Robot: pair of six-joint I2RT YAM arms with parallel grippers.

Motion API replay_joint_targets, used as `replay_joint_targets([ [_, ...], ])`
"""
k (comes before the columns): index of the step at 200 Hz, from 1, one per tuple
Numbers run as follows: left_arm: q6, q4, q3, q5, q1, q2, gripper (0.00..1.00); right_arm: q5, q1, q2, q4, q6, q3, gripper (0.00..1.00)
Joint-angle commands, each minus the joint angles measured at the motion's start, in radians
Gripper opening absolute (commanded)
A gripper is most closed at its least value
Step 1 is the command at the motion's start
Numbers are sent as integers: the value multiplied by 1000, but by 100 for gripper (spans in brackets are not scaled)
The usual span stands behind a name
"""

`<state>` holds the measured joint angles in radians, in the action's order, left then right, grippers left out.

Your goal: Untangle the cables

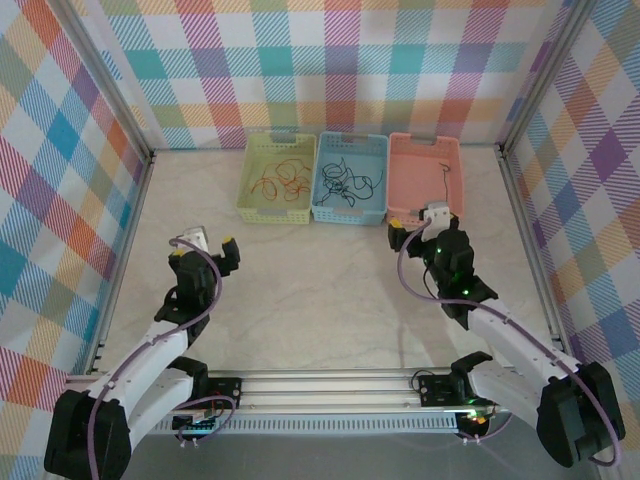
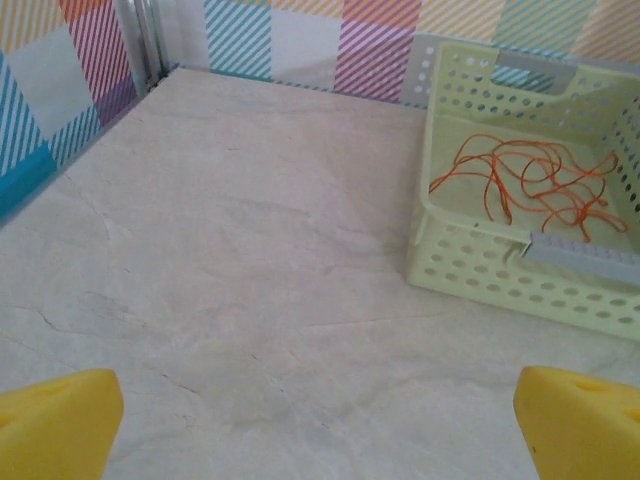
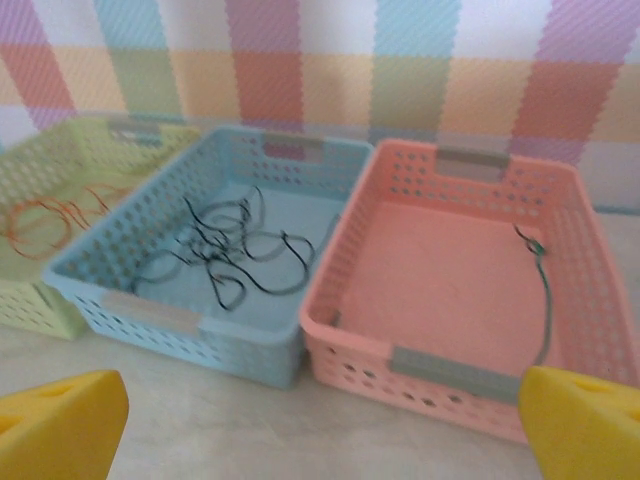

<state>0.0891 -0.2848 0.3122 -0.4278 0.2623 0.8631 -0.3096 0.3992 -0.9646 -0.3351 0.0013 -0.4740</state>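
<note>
The cables are lying grouped by colour in three baskets set side by side at the far edge of the worktop [image 1: 320, 300], probably so that each colour is kept apart once freed. The orange cables [image 2: 530, 180] are sprawling in loose, overlapping loops on the floor of the yellow-green basket [image 2: 500, 280]. The black cables [image 3: 230, 250] are crossing one another in a cluster in the blue basket [image 3: 180, 312], and this looks like the part most in need of teasing apart. A single dark cable [image 3: 545, 290] is running along the right side of the pink basket [image 3: 450, 372] (whether its far end is knotted or merely kinked is too small to tell).

The left arm [image 1: 160, 340] is hovering over bare worktop, well short of the baskets. Its jaws are spread wide and gripping nothing, and its yellow fingertips [image 2: 60, 425] are sitting at the outer edges of its wrist view. The yellow-green basket is sitting off to its right.

The right arm [image 1: 510, 340] is hanging just in front of the pink basket. Its jaws are likewise gaping and carrying nothing, their fingertips [image 3: 585, 425] framing the blue and pink baskets. That stance is giving its camera a clear look into both, which would suit choosing a strand to pinch.
</note>
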Motion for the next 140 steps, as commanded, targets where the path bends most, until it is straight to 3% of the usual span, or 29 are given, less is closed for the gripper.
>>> replay_joint_targets([
  [1, -200, -134, -29, 42, 2, 47, 100, -65, -27, 15, 11, -79, 60, 100],
  [12, -220, -140, -7, 58, -7, 126, 100, -65, -53, 12, -18, -87, 94, 100],
  [43, -191, -384, -20, 141, -65, 356, 100, -7, -186, -44, -134, -53, 171, 100],
  [83, -218, -377, 52, 226, -118, 468, 100, 30, -331, -210, -515, 58, 273, 100],
  [102, -195, -448, 35, 250, -121, 485, 100, 31, -350, -299, -569, 47, 249, 100],
  [114, -178, -593, 5, 305, -135, 550, 100, 97, -368, -360, -655, 75, 252, 100],
  [130, -164, -550, 47, 336, -156, 606, 100, 136, -381, -503, -799, 71, 249, 100],
  [140, -182, -557, 59, 362, -156, 640, 100, 194, -389, -503, -701, 62, 215, 100],
])
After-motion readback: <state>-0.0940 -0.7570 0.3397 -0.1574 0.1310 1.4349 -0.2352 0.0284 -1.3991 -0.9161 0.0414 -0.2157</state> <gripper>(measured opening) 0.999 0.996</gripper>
